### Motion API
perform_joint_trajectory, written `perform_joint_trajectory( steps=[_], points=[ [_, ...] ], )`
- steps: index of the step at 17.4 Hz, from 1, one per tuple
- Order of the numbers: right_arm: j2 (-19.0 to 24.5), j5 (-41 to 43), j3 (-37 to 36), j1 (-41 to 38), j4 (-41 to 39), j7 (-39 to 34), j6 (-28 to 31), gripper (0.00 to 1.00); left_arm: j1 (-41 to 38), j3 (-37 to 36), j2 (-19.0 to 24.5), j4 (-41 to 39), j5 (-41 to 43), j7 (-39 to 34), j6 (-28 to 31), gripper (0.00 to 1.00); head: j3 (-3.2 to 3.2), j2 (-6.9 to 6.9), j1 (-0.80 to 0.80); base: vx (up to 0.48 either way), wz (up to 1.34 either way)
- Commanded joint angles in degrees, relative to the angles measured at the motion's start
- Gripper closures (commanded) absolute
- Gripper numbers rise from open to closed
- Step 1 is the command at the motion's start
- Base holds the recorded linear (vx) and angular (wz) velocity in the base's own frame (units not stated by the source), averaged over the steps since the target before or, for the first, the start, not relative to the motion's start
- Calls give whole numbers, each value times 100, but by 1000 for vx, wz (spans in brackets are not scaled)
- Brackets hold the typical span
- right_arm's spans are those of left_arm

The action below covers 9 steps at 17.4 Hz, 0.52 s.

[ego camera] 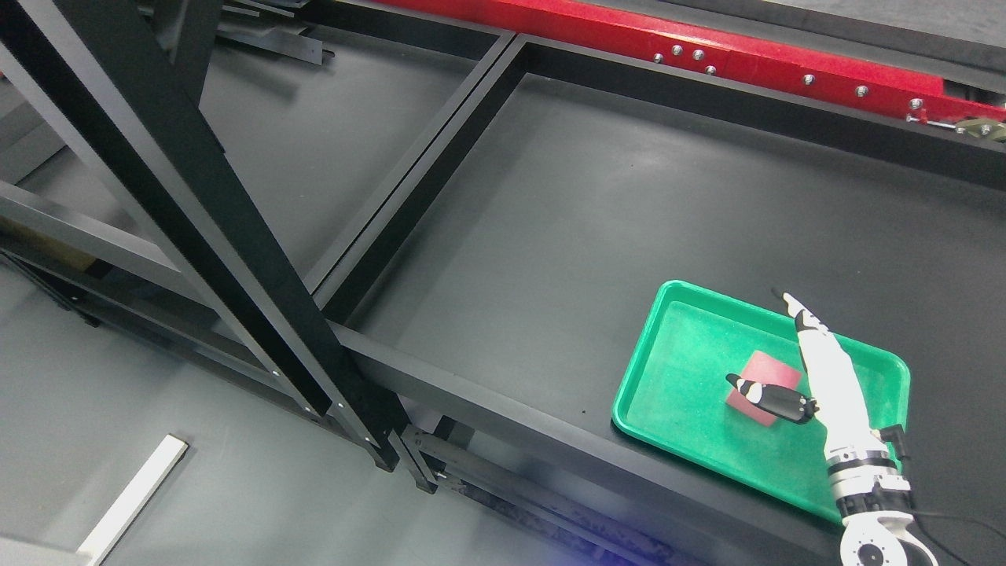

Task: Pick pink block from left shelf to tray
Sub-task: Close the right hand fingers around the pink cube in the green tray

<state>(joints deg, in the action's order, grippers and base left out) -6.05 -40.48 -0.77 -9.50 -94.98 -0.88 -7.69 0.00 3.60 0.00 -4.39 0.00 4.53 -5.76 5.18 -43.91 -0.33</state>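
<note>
While the pink block (761, 387) lies in the green tray (684, 346), the right robot hand (794, 369) hovers above it, fingers spread.

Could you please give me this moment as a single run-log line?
right hand: over tray, fingers open | pink block: lying in green tray | left hand: not in view

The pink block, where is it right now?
In the head view the pink block lies inside the green tray at the lower right, partly hidden under the right robot hand, whose fingers are spread above it.
</note>
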Motion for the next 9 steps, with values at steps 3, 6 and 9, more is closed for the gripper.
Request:
perform_joint_trajectory(
  steps=[3, 6, 9],
  points=[
    [-204, -443, 200, -26, 295, 9, 198, 1, -52, 0, 100, 0, 9, 4, -4, 0, 0, 0, 0, 0, 0],
    [-213, -540, 348, 53, 559, 9, 198, 1, -52, 0, 100, 0, 9, 4, -4, 0, 0, 0, 0, 0, 0],
    [-283, -549, 498, 124, 743, 9, 241, 1, -52, 0, 100, 0, 9, 4, -4, 0, 0, 0, 0, 0, 0]
  ],
)
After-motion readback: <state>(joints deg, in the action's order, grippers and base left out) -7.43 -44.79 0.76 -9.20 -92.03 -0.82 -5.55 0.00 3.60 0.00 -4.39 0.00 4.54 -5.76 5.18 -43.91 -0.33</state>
